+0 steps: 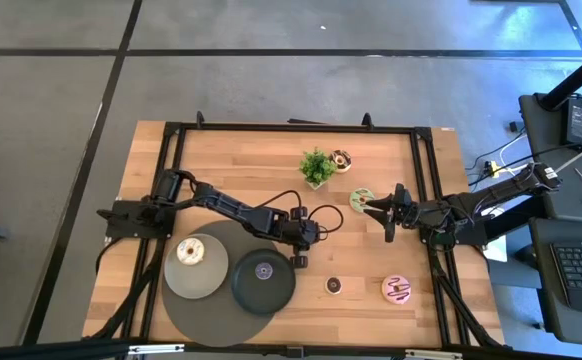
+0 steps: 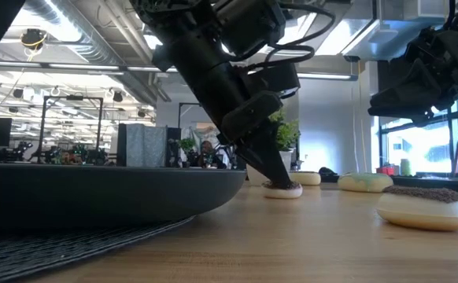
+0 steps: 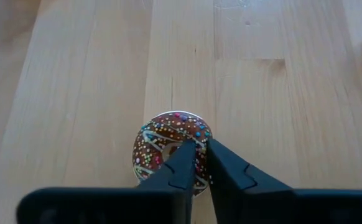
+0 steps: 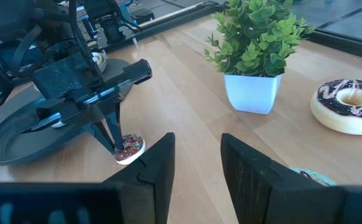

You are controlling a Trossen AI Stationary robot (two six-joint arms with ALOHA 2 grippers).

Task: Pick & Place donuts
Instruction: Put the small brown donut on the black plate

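A tiny brown sprinkled donut (image 3: 162, 144) lies flat on the wooden table, and my left gripper (image 3: 198, 149) is shut on it, slanting down from the left. The same donut shows under those fingers in the low view (image 2: 282, 189) and the right wrist view (image 4: 130, 148). My right gripper (image 4: 196, 155) stands open at the table's right side, just above the green donut (image 1: 361, 198), touching nothing. The chocolate donut (image 1: 342, 160), the pink donut (image 1: 398, 290) and another tiny brown donut (image 1: 334, 285) lie on the table. A cream donut (image 1: 190, 252) sits on a grey plate, a tiny purple one (image 1: 263, 269) on a dark plate. My left gripper pinches one side of the tiny donut's ring (image 3: 201, 132) between its two fingertips. One finger seems to stand in the hole and the other at the outer rim. The fingers slant down from the table's left. The donut sits flat on the table.
A small potted plant (image 1: 317, 167) stands at the far middle. The grey plate (image 1: 196, 280) and the dark plate (image 1: 271, 290) rest on a round dark mat (image 1: 211, 325) at the near left. A tiny brown donut lies between the mat and the pink donut.
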